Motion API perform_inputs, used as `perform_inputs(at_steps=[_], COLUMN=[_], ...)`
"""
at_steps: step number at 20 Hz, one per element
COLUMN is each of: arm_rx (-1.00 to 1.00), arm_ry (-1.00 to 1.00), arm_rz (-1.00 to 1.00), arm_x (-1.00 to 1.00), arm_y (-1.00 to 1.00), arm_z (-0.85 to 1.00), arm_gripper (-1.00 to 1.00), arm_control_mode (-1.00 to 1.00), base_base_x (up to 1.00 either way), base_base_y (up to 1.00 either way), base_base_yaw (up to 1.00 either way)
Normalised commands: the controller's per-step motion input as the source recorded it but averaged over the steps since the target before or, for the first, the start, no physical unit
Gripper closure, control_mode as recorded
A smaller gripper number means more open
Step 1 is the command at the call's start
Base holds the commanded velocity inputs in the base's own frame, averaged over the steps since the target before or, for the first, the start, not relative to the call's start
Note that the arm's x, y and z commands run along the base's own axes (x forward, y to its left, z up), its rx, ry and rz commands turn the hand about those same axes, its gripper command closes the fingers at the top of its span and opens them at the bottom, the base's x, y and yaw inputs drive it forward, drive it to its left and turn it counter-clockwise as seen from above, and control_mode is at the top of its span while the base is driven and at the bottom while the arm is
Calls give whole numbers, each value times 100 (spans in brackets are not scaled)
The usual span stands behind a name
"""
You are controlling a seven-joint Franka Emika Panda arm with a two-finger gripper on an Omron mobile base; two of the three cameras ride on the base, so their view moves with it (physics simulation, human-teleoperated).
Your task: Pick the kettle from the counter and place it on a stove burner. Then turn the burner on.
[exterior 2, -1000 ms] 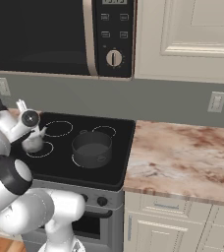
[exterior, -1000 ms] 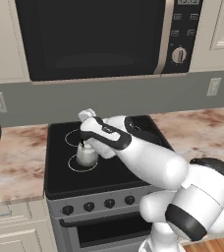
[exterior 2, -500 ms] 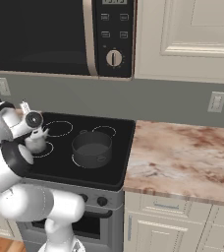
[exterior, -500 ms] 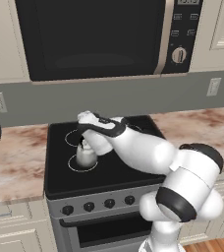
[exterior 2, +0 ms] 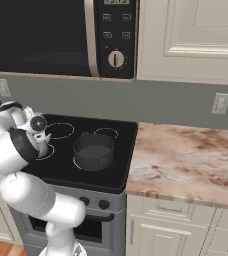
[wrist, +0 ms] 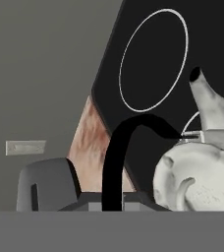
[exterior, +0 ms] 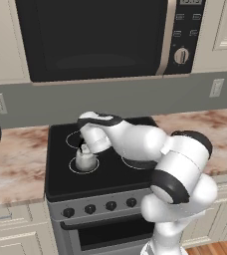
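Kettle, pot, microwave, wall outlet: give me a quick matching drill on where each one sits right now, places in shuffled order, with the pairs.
Things:
1. kettle
2. pot
3. microwave
4. wall outlet

Places:
A. on the grey wall above the stone counter
B. mounted above the cooktop
C. on the front left burner ring, under the robot's hand
D. on the cooktop's right side, nearest the counter

Pairs: 1-C, 2-D, 3-B, 4-A
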Motion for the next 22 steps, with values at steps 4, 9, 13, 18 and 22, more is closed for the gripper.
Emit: perform_inputs(at_steps=[4, 9, 13, 18, 22], arm_rx=[4, 2, -1, -2, 0], arm_ry=[0, 0, 0, 0, 0], arm_rz=[0, 0, 0, 0, 0], arm_x=[20, 22, 14, 4, 0], arm_y=[8, 6, 5, 1, 0], arm_z=[-23, -21, -15, -3, 0], arm_gripper=[100, 100, 100, -100, -100], arm_control_mode=[-100, -100, -100, -100, -100], base_base_x=[0, 0, 0, 0, 0], base_base_y=[0, 0, 0, 0, 0], base_base_yaw=[0, 0, 0, 0, 0])
